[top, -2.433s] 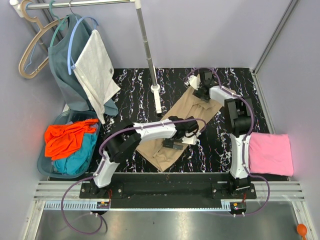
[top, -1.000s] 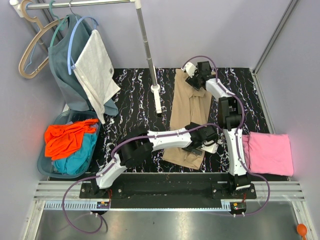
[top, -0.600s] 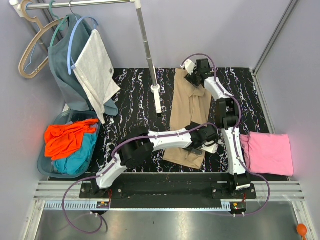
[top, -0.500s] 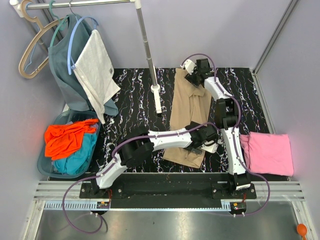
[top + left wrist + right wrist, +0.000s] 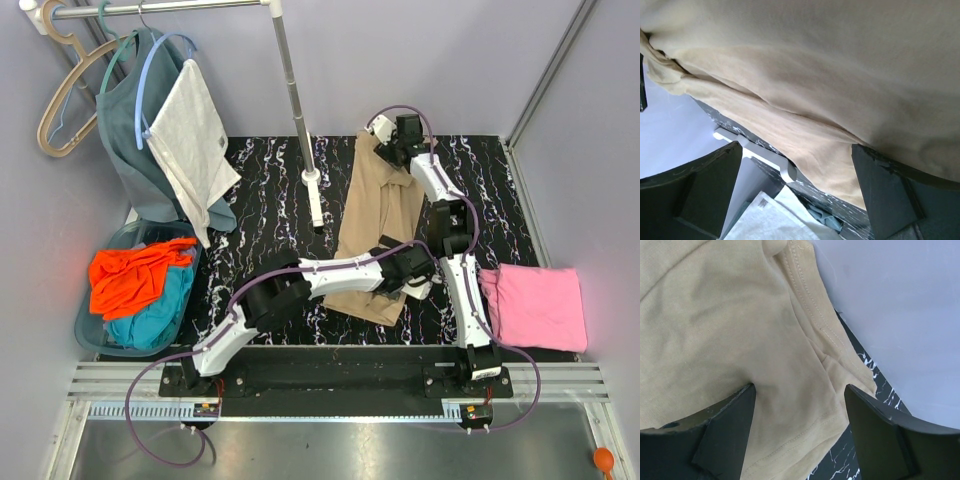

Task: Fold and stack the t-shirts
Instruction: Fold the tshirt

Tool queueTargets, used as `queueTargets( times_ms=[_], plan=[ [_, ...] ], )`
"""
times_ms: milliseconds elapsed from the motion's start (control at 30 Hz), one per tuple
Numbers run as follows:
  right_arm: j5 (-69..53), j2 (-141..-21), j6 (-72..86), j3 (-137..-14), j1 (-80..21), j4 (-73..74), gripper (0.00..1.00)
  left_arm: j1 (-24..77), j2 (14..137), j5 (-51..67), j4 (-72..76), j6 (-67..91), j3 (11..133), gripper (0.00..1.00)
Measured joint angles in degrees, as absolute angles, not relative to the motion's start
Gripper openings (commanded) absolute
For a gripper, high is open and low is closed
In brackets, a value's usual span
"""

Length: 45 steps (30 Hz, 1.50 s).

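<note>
- The tan t-shirt point(image 5: 378, 210) lies on the table point(image 5: 260, 200) as a long, narrowed band running between the two hands. It is not yet folded short.
- The right hand point(image 5: 388, 140) sits over the shirt's far end. Its fingers are spread, with cloth beneath them and nothing pinched.
- The left hand point(image 5: 408, 272) sits at the near end. Its fingers are spread wide and cloth drapes just ahead of them, ungripped.
- Risk: either hand may close on the top layer only, so the layers slide apart and the band opens when lifted.
- Risk: a stitched edge is bunched just ahead of the right hand, and pinching that lump would set a crooked crease.
- Risk: if the hands lift unevenly, the band would skew.
- The pink t-shirt point(image 5: 540, 305) lies folded to the right of the left hand. A loose carry could drag across it and spoil the stack.
</note>
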<state>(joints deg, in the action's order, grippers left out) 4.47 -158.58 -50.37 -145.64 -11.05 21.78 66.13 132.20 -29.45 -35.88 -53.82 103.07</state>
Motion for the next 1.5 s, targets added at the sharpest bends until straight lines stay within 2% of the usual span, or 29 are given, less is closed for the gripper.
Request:
queueTargets(
  times_ms=[67,100,233,700,800,1000,1167,1333,1433,1500],
  plan=[
    [4.9,-158.6,-50.3,-145.7,-10.8,21.8,0.80,65.8,132.2,-29.4,-35.4,-53.9,103.1,0.99],
    [5.0,-158.6,-50.1,-145.7,-10.8,21.7,0.87,65.6,132.2,-29.4,-35.2,-53.8,103.1,0.99],
    [5.1,-158.0,-48.4,-144.5,-10.7,20.5,1.00,65.3,131.6,-29.3,-33.8,-53.6,102.4,0.99],
    [5.1,-141.9,-42.9,-124.3,-10.8,15.4,1.00,64.3,118.7,-28.9,-24.6,-49.9,94.8,0.99],
    [5.5,-136.1,-42.5,-118.6,-10.9,14.3,1.00,65.5,112.9,-28.9,-22.9,-48.2,91.3,0.99],
    [8.4,-120.5,-42.2,-98.7,-11.0,11.4,1.00,64.0,95.9,-30.0,-18.8,-44.7,80.2,0.99],
    [10.0,-108.6,-41.9,-81.9,-11.0,12.3,1.00,59.0,85.4,-29.4,-18.7,-41.7,74.7,0.99],
    [6.8,-96.3,-39.1,-69.1,-12.6,20.1,1.00,51.2,79.4,-26.7,-18.3,-40.1,69.5,0.99],
    [5.9,-89.3,-37.2,-63.3,-18.8,23.9,1.00,45.5,78.5,-23.9,-17.1,-39.4,67.1,0.99],
    [5.2,-85.0,-35.9,-59.4,-27.4,26.1,1.00,41.6,78.9,-21.8,-16.6,-38.7,66.6,0.99]
  ],
)
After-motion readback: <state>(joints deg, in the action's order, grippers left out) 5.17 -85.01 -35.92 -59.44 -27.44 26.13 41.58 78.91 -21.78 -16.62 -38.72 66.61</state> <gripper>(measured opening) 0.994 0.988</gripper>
